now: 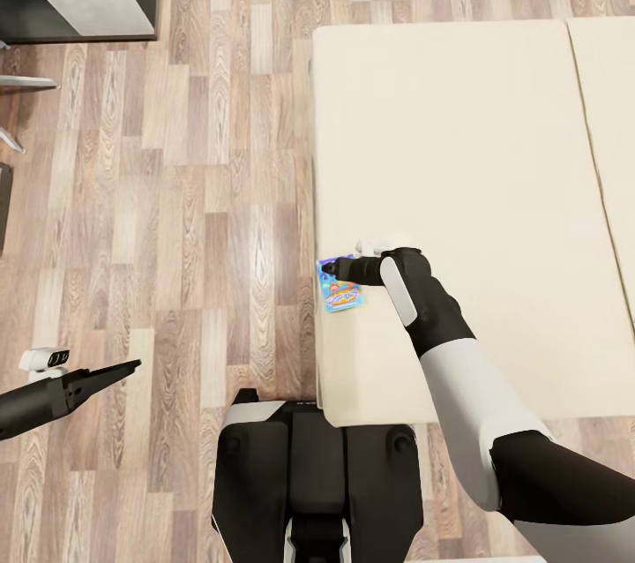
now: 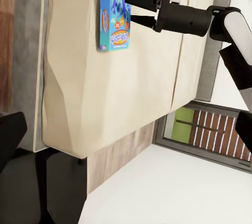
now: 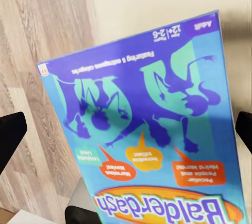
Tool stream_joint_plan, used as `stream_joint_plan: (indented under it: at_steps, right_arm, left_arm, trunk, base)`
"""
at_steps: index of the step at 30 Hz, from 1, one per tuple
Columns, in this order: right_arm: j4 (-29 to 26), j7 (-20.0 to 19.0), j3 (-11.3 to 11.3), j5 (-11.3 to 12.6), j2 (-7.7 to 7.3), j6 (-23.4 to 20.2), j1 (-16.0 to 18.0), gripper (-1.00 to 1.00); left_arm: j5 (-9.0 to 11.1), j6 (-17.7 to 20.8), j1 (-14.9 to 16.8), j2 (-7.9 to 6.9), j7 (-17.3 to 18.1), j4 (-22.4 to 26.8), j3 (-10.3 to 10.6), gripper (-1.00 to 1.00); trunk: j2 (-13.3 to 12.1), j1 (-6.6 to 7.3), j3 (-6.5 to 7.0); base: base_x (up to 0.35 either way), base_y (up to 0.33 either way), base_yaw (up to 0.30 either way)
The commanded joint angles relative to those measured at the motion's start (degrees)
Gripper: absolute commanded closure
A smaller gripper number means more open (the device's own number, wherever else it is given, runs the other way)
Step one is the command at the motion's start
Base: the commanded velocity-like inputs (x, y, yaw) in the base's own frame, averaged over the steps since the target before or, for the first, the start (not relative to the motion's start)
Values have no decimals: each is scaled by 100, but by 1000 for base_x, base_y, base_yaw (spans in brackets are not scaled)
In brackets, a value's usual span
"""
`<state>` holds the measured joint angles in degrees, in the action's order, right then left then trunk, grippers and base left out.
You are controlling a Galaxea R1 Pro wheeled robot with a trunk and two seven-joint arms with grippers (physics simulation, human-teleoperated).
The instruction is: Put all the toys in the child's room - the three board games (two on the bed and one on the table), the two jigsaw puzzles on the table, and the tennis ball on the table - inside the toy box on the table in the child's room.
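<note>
We see our right gripper (image 2: pixel 135 11) spread over the blue rectangular cardboard board game box (image 1: pixel 340 291) — at the cream bed's (image 1: pixel 459 148) nine-o'clock edge; our left gripper (image 1: pixel 123 371) is spread open.

We see one blue board game box (image 1: pixel 342 287) lying flat, cover up, on the bed (image 1: pixel 459 175). It rests at the bed's left edge, near the foot corner.
</note>
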<state>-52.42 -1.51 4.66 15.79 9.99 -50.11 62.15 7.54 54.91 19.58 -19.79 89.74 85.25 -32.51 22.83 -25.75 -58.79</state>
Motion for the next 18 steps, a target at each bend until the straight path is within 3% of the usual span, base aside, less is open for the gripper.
stream_joint_plan:
  at_steps: [1,18]
  right_arm:
    - [-5,-16,-1,-15,1,-25,1,-100]
    - [-5,-22,0,-15,1,-25,-1,-100]
  left_arm:
    - [-7,59,2,0,26,0,-1,-100]
    - [-7,57,2,2,26,0,-1,-100]
  trunk:
    - [9,-3,-6]
    - [9,-3,-6]
  base:
    - [-52,99,0]
    - [-6,12,0]
